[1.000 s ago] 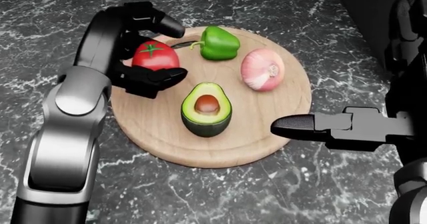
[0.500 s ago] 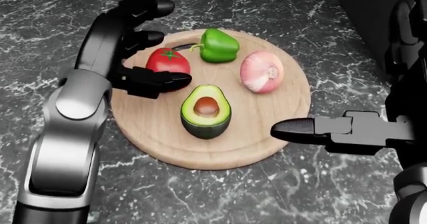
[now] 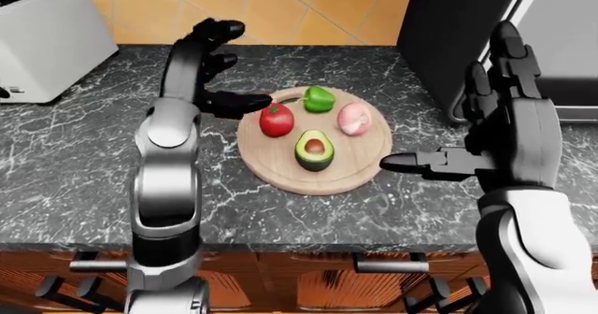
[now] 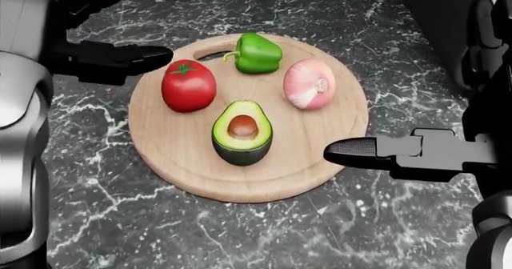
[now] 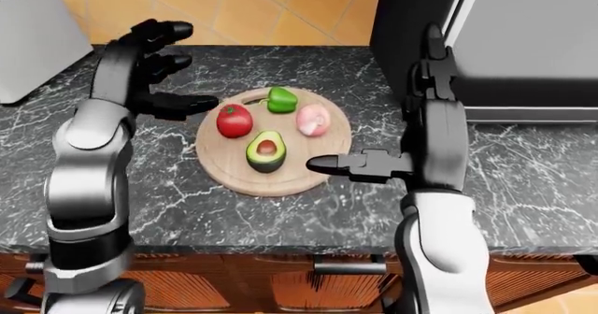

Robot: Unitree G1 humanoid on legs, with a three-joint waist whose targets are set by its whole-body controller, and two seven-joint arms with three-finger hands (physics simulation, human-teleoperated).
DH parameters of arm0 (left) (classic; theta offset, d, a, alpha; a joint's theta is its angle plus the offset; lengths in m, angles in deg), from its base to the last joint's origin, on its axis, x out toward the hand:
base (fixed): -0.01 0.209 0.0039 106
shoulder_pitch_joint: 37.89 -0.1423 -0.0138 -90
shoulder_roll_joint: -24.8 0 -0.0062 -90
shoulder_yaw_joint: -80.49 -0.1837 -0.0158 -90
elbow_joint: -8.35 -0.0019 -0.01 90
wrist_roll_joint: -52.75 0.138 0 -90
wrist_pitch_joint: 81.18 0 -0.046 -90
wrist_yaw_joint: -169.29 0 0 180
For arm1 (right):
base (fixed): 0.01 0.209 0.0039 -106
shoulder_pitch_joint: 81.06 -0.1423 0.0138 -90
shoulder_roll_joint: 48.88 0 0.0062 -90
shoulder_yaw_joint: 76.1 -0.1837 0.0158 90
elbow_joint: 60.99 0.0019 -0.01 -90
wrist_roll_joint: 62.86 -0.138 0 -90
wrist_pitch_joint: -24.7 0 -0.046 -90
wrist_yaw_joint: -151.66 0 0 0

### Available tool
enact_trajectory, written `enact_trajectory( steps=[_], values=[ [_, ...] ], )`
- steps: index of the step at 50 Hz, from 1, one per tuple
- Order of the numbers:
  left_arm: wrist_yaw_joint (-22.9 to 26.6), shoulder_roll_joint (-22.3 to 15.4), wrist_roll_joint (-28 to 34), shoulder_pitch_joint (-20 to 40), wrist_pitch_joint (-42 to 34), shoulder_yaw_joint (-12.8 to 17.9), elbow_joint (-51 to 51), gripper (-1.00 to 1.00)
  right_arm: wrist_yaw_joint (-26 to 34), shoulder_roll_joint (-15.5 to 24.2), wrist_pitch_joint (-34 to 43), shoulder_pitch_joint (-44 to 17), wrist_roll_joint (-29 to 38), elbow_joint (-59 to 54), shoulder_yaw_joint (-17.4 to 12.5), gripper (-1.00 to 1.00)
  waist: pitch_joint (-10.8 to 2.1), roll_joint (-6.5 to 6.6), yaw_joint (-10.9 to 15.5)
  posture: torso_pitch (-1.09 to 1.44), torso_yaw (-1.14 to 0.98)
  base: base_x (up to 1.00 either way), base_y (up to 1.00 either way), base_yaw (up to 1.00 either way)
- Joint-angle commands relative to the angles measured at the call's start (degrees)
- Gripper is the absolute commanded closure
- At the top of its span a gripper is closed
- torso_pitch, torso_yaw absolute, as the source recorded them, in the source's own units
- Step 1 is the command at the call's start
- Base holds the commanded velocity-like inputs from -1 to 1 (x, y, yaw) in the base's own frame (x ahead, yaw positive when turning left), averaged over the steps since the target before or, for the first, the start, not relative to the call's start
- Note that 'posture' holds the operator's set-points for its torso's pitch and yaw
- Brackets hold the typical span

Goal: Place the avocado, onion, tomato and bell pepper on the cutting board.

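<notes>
A round wooden cutting board (image 4: 308, 158) lies on the dark marble counter. On it rest a red tomato (image 4: 188, 86) at the left, a green bell pepper (image 4: 256, 53) at the top, a pink onion (image 4: 310, 84) at the right and an avocado half (image 4: 242, 132) with its pit up at the middle. My left hand (image 3: 245, 65) is open and empty, just left of the board, with its thumb (image 4: 128, 57) pointing at the tomato without touching it. My right hand (image 3: 453, 104) is open and empty, with its thumb (image 4: 360, 150) over the board's lower right rim.
A white toaster (image 3: 47, 44) stands at the top left of the left-eye view. A dark appliance (image 3: 449, 19) and a silver one (image 3: 561, 41) stand at the right, behind my right hand. The counter's near edge (image 3: 308, 240) has drawers below.
My left hand has let go of the tomato and drawn back up and to the left. The tomato now rests on the board. My right hand has not moved.
</notes>
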Motion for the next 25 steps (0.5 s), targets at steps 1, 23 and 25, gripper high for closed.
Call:
enact_trajectory(
  steps=[1,23,25],
  values=[
    [0.14,-1.17,0.44,1.15,-1.34,0.82,3.69,-1.00,-0.22,0.39,-1.75,-1.33,0.31,0.78,-0.07,-1.00,-1.19,0.01,0.04,0.00,0.00,0.00,0.00,0.00],
    [12.71,-12.50,8.69,-12.96,-20.95,9.33,34.72,-1.00,0.65,2.21,2.46,-4.49,0.54,2.95,-1.32,-1.00,-0.57,0.59,0.09,0.00,0.00,0.00,0.00,0.00],
    [14.06,-13.30,9.30,-13.62,-21.87,10.05,35.98,-1.00,0.70,2.27,2.57,-4.60,0.42,3.04,-1.55,-1.00,-0.52,0.60,0.09,0.00,0.00,0.00,0.00,0.00]
  ],
)
